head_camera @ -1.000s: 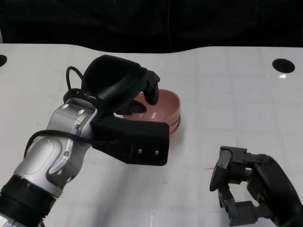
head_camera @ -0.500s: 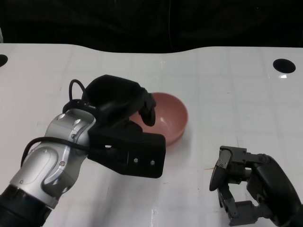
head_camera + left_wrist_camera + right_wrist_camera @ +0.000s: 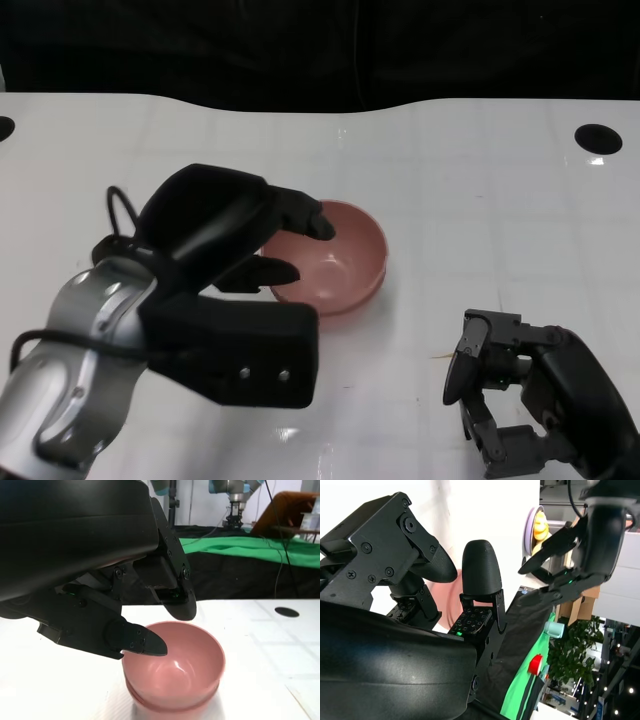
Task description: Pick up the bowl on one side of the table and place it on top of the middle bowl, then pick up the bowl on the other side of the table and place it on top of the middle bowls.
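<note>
From the head view the pink bowl stack (image 3: 335, 262) sits mid-table with the left hand (image 3: 235, 225) spread empty beside it, apparently released; the left wrist view shows nested rims; the right hand (image 3: 500, 385) rests empty, fingers apart.

Right hand (image 3: 445, 587): black fingers (image 3: 481, 565) apart, nothing between them. Behind: white table (image 3: 465, 510), a sliver of pink bowl (image 3: 454, 597) (mostly hidden), green cloth (image 3: 517, 690) beyond the edge.
</note>
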Tool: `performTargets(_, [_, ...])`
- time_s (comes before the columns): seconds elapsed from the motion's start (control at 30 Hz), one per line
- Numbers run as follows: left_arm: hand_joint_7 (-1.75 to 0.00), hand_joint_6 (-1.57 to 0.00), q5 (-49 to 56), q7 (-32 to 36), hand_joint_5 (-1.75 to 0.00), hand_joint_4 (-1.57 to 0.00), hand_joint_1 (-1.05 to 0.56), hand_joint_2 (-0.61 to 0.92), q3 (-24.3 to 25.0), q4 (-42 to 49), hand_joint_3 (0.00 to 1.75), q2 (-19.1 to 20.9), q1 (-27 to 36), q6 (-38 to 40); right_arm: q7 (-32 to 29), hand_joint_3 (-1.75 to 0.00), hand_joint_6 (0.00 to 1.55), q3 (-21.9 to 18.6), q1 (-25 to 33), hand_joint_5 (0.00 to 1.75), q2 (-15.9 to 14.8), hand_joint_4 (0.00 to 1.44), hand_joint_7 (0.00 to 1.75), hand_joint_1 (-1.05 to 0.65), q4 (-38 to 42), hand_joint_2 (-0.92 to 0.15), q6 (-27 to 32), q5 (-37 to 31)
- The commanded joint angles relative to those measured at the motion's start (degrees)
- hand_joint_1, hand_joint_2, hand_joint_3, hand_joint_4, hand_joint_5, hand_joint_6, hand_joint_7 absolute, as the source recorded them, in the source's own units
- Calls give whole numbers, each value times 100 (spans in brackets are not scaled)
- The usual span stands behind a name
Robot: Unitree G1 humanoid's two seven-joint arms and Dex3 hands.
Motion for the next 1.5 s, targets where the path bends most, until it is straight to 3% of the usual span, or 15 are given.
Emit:
performTargets(0.03, [-8,-85,-185,37,-105,-74,-30,92,279,-361,9,122,407,25,16,-150,84,-49,1,175,-16,90,142,-6,5,-33,-3,86])
performTargets(0.13, [-6,-85,-558,213,-108,-72,-30,92,559,-520,8,26,832,-69,16,-149,85,-49,-8,173,-26,90,139,-6,-9,-33,46,62])
performTargets(0.27, [-5,-86,-1550,278,-96,-69,-28,92,1011,-794,9,-239,1506,-190,17,-147,85,-30,4,170,-36,89,135,-5,-40,-34,78,24])
performTargets(0.43, [-5,-86,-2563,277,-95,-69,-26,92,1420,-1217,15,-537,2319,-301,-14,-147,86,-1,8,164,-17,90,130,-4,-72,-34,100,-26])
performTargets(0.6, [-10,-94,-3440,411,-109,-68,-22,92,1672,-1652,19,-1014,3242,-321,-11,-145,85,47,86,158,-32,88,126,-4,-174,-34,97,-56])
performTargets(0.73, [-15,-99,-3842,462,-120,-65,-21,92,1756,-1871,22,-1249,3620,-97,33,-138,84,10,37,154,-47,86,122,-4,-143,-35,102,35])
performTargets(0.77, [-19,-100,-3989,499,-123,-66,-21,92,1775,-1937,23,-1352,3690,51,69,-136,84,-2,20,153,-66,85,122,-6,-144,-35,95,72])
performTargets(0.87, [-72,-84,-4417,528,-133,-68,-21,87,1796,-1923,29,-1594,3745,330,199,-126,83,-43,-33,152,-132,83,120,-10,-93,-36,54,162])
performTargets(0.9, [-88,-78,-4554,507,-135,-69,-20,84,1807,-1864,35,-1649,3735,368,233,-125,83,-53,-50,152,-146,82,120,-11,-66,-36,46,179])
performTargets(0.97, [-104,-73,-4922,428,-139,-69,-18,70,1861,-1659,63,-1767,3695,402,263,-122,84,-60,-97,150,-170,81,118,-12,8,-36,21,151])
performTargets(1.07, [-114,-75,-5200,495,-147,-73,-14,55,1896,-1436,97,-1933,3657,366,247,-120,85,-72,-152,150,-175,82,117,-11,102,-37,-36,69])
performTargets(1.17, [-123,-76,-5457,469,-156,-72,-11,49,1970,-1289,115,-2031,3604,322,205,-122,85,-74,-167,150,-147,84,116,-10,154,-37,-52,25])
performTargets(1.3, [-128,-77,-5524,367,-161,-73,-9,51,2024,-1098,120,-1966,3527,224,223,-125,85,-85,-227,150,-108,84,116,-9,314,-37,-229,44])
performTargets(1.5, [-134,-76,-5714,300,-167,-74,-9,52,2017,-1019,114,-1986,3428,363,243,-127,85,-95,-330,152,-81,84,116,-10,524,-37,-368,71])
